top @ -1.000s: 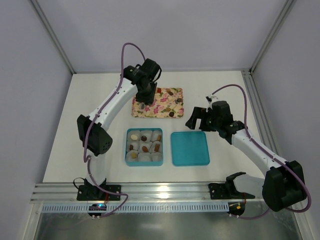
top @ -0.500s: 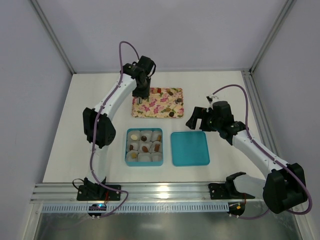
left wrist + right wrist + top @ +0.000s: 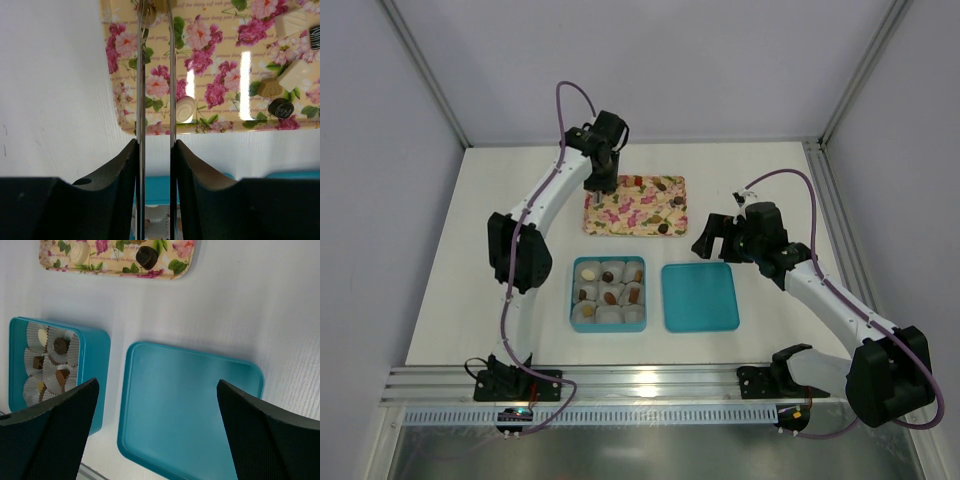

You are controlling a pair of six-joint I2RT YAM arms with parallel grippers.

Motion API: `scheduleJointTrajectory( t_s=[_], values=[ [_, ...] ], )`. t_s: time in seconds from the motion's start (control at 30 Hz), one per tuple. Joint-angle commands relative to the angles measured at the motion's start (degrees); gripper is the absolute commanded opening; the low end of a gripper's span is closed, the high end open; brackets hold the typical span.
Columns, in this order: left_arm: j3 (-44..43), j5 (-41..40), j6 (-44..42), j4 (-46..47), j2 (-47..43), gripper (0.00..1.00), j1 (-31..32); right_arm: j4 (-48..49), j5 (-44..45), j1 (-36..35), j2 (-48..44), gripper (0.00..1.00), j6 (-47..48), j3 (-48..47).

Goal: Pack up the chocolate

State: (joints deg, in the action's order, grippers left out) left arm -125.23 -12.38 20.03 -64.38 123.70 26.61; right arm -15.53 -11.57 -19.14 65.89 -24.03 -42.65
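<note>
Loose chocolate (image 3: pixel 663 227) lies on a pink floral tray (image 3: pixel 635 210) at the back of the table; more chocolate (image 3: pixel 608 276) sits in paper cups in an open teal box (image 3: pixel 572 295). My left gripper (image 3: pixel 602 172) hangs over the tray's back left corner, shut on thin metal tongs (image 3: pixel 140 75). The tongs' blades run over the tray (image 3: pixel 215 65), and a tan piece (image 3: pixel 160 4) shows between their tips at the top edge. A white oval chocolate (image 3: pixel 185 108) lies beside the blades. My right gripper (image 3: pixel 157 385) stands open and empty above the teal lid (image 3: pixel 190 405).
The lid (image 3: pixel 700 297) lies flat to the right of the box. Several candies, dark (image 3: pixel 281 107) and tan (image 3: pixel 270 89), sit at the tray's right end. An aluminium rail (image 3: pixel 620 380) runs along the near edge. Walls close in the back and both sides.
My left gripper with the tongs has shifted back and slightly left, from over the tray's left part to its back left corner. The right arm has barely moved.
</note>
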Motion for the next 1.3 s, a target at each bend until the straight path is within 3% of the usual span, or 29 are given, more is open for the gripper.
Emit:
scheduleJointTrajectory(
  t_s=[0.0,1.27],
  values=[
    [-0.37,0.51,-1.4,3.91,-0.48,0.34,-0.51,1.29,0.5,-0.2,-0.41,1.0,0.83,-0.85],
    [-0.81,0.08,-1.93,4.26,0.41,0.37,-0.68,2.08,0.15,-0.2,-0.67,1.0,0.65,0.38]
  ],
)
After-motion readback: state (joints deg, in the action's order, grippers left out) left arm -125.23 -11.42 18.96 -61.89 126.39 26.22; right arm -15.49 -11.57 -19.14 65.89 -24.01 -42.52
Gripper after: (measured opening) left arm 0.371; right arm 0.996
